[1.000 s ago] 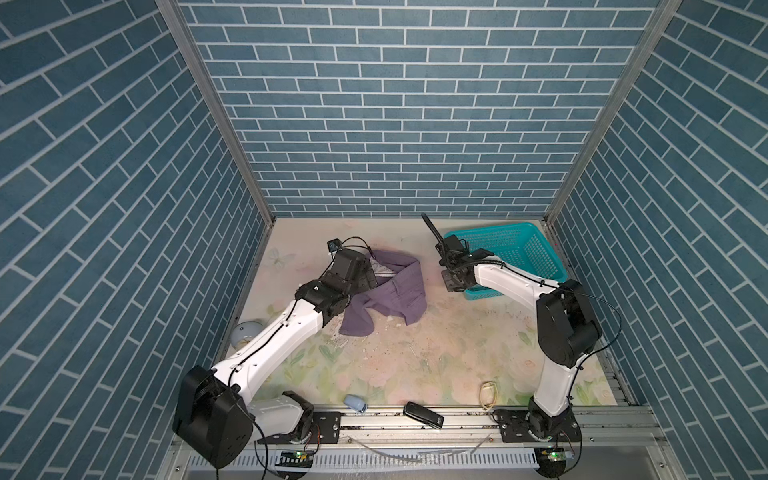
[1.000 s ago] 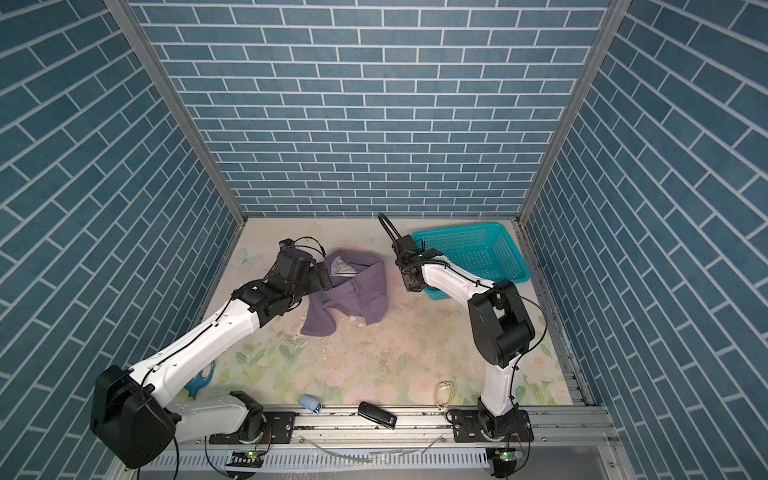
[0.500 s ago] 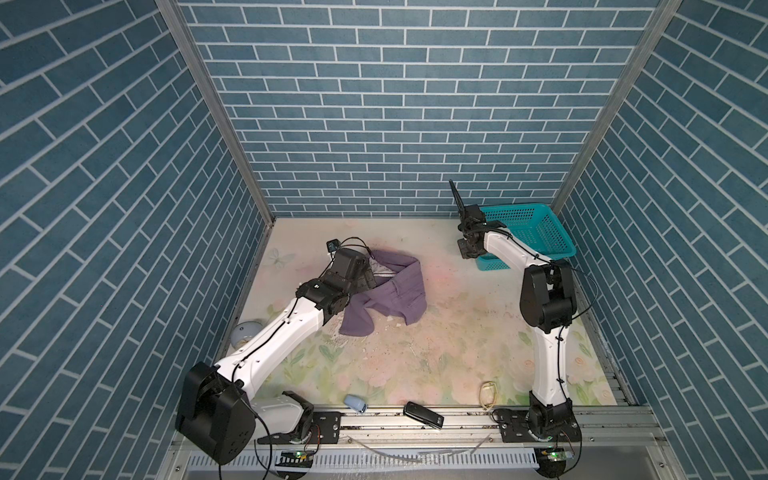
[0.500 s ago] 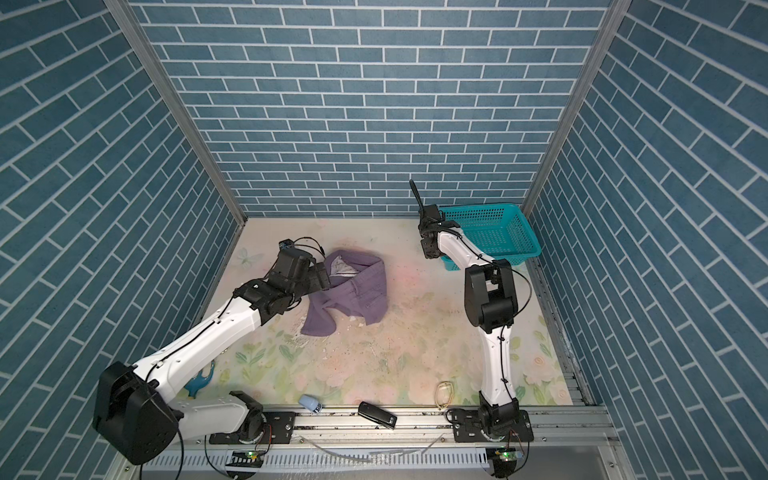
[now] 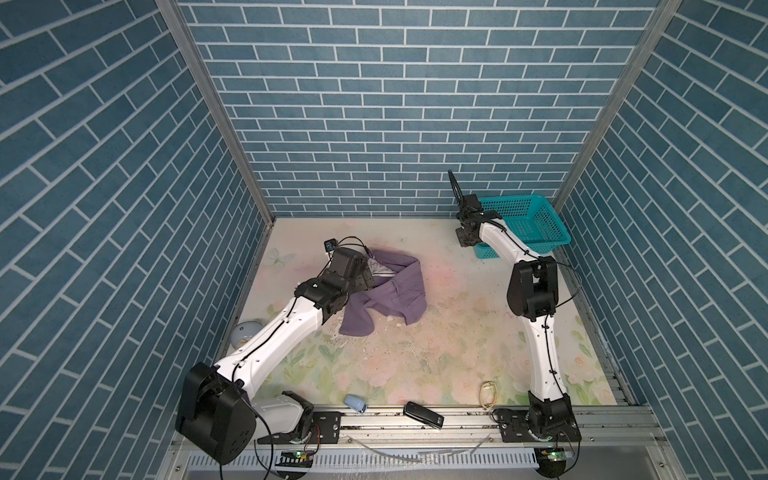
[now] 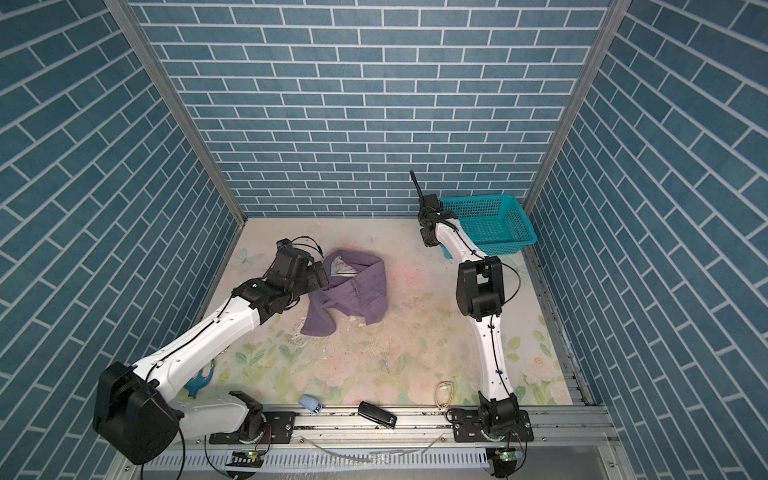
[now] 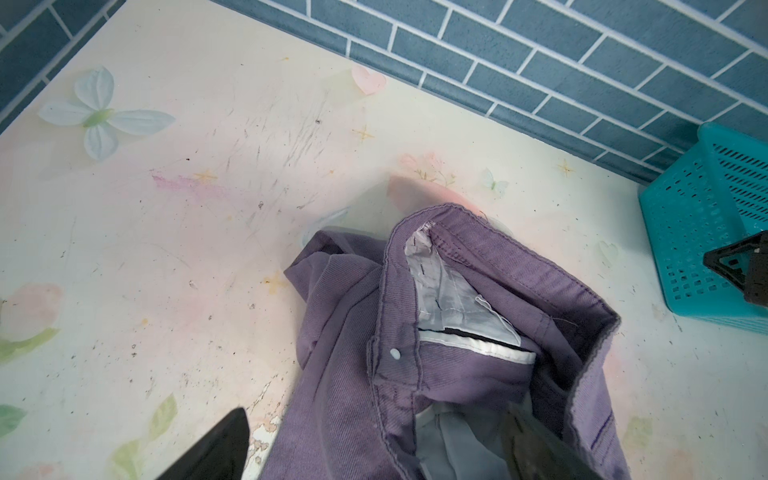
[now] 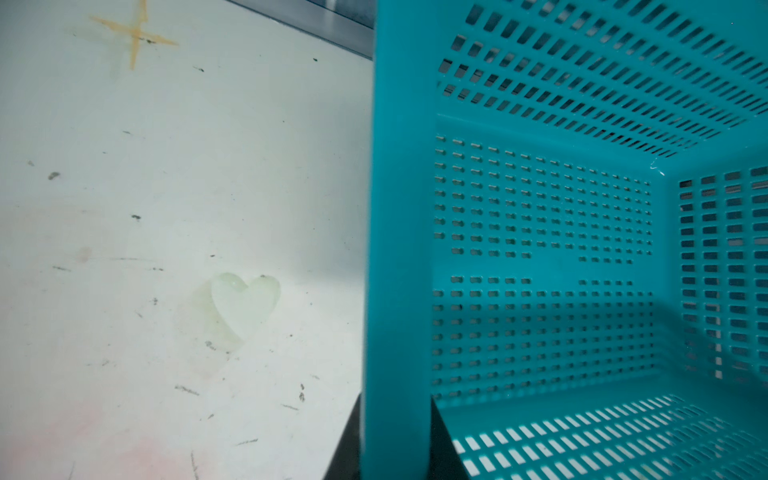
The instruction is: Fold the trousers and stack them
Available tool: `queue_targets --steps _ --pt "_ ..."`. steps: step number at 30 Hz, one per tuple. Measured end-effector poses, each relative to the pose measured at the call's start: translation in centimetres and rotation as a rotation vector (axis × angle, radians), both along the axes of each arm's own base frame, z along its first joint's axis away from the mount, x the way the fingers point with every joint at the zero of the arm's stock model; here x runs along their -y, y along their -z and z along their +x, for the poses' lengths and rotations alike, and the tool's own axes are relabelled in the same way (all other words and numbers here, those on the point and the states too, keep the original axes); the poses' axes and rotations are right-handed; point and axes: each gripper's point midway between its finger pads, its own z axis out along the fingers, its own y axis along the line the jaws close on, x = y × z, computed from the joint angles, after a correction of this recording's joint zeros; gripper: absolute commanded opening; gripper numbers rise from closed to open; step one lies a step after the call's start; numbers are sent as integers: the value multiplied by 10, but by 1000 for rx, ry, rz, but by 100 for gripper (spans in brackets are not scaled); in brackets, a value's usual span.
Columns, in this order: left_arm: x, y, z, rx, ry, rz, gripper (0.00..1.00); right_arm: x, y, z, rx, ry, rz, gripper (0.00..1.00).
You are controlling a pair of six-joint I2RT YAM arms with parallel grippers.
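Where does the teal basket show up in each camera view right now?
Top view: teal basket at the table's far right corner, by the back wall.
Top view: basket likewise in the far right corner.
Left wrist: beyond the trousers, by the back wall.
Right wrist: close up, rim between the jaws of the right gripper.
Shared landmark: the back wall behind the basket; only a dark strip in the right wrist view.
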Motion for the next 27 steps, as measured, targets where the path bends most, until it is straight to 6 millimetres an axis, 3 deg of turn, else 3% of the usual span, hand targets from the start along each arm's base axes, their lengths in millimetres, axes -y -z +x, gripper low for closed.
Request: queue_targets --steps 3,7,10,13,16,17,20,23,27 --pt "0 0 0 -2 2 -2 99 2 0 1 -2 -2 -1 57" --pt "6 2 -2 -14 31 -18 99 4 -2 -5 7 15 15 67" --pt "14 3 -4 -24 82 -37 99 6 -16 -23 23 33 39 73" --pt "26 3 -11 -32 158 -62 99 7 -55 -51 99 46 88 77" --pt "44 2 -17 -32 247 -81 99 -4 -107 -83 221 28 163 80" --pt "52 2 -20 -33 280 -86 99 -11 -123 -93 262 15 192 95" --pt "76 7 -26 -53 367 -86 99 -29 -152 -123 342 -23 268 99" --pt "94 13 -25 -83 412 -79 98 -42 -148 -151 340 -56 302 99" --pt "106 24 -18 -134 423 -62 91 -36 -121 -181 291 -35 320 94"
